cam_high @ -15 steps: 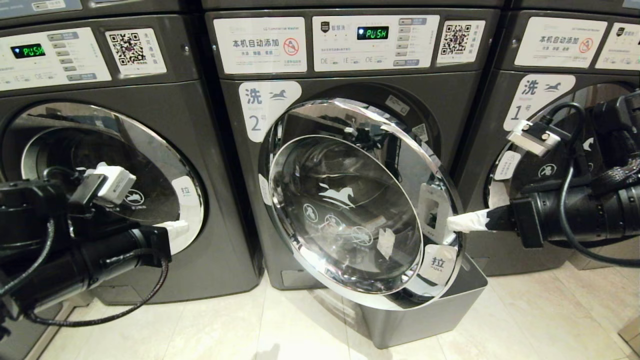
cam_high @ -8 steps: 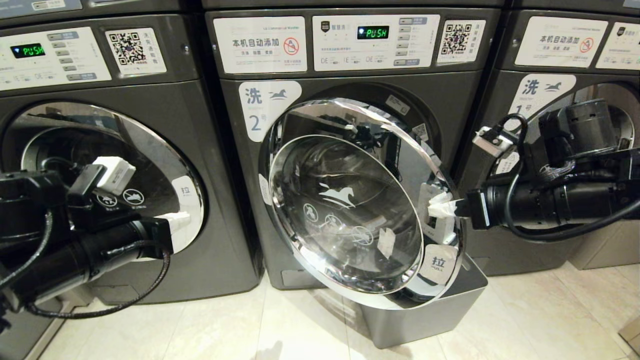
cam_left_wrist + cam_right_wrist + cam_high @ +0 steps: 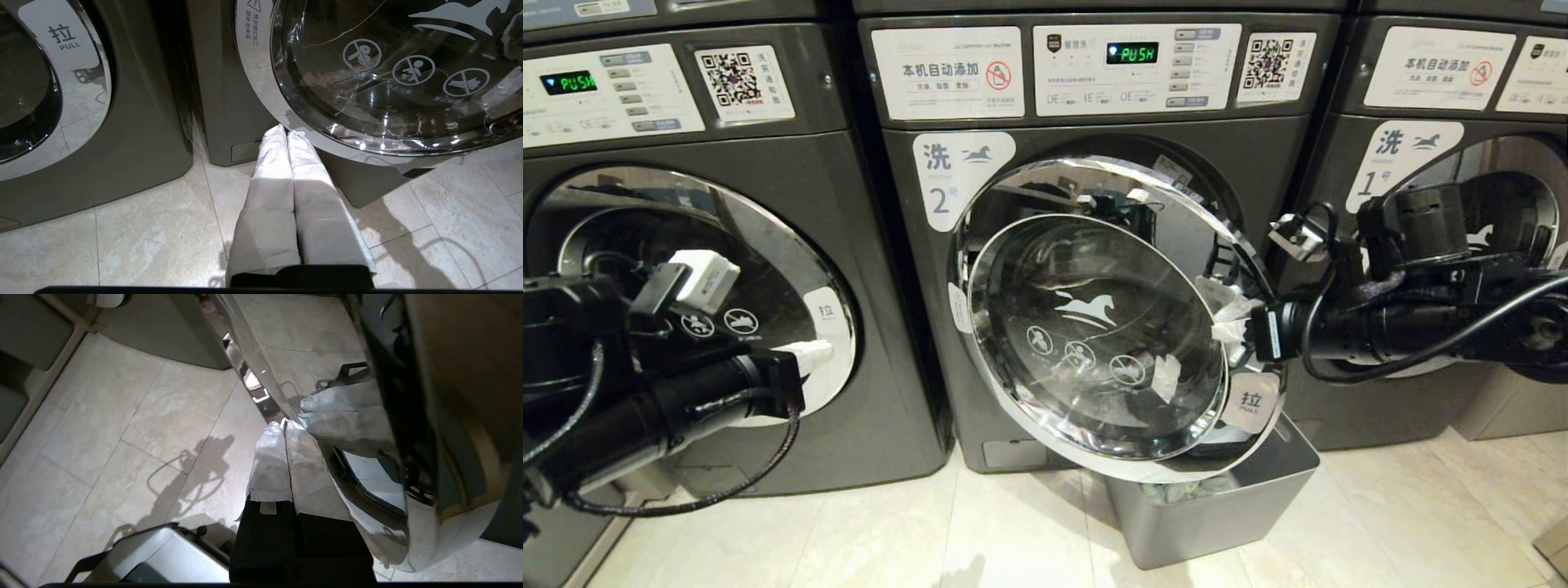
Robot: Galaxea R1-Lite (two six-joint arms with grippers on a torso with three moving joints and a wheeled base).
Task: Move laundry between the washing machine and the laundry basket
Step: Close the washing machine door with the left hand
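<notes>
The washing machine [image 3: 921, 359] marked 2 stands in the middle with its chrome-rimmed glass door [image 3: 1094, 343] swung partly out. My right gripper [image 3: 1230, 323] is shut, its white-wrapped tips against the door's right edge just above the pull tab; in the right wrist view the gripper [image 3: 284, 424] meets the chrome rim. The laundry basket [image 3: 1217, 514] sits on the floor under the door, partly hidden by it. A sliver of grey-green laundry [image 3: 1180, 490] shows inside. My left gripper [image 3: 818, 354] hangs shut and empty before the left-hand machine; in its wrist view the gripper [image 3: 286, 130] points at the door's lower rim.
Like machines flank the middle one: one on the left [image 3: 866, 245] and the one marked 1 on the right [image 3: 1327, 188], both with doors shut. Pale floor tiles [image 3: 1405, 523] stretch in front. The open door overhangs the basket.
My right gripper has moved left and down to the door's right edge. The door has swung a little, its glass now facing me more squarely. The left arm has barely moved.
</notes>
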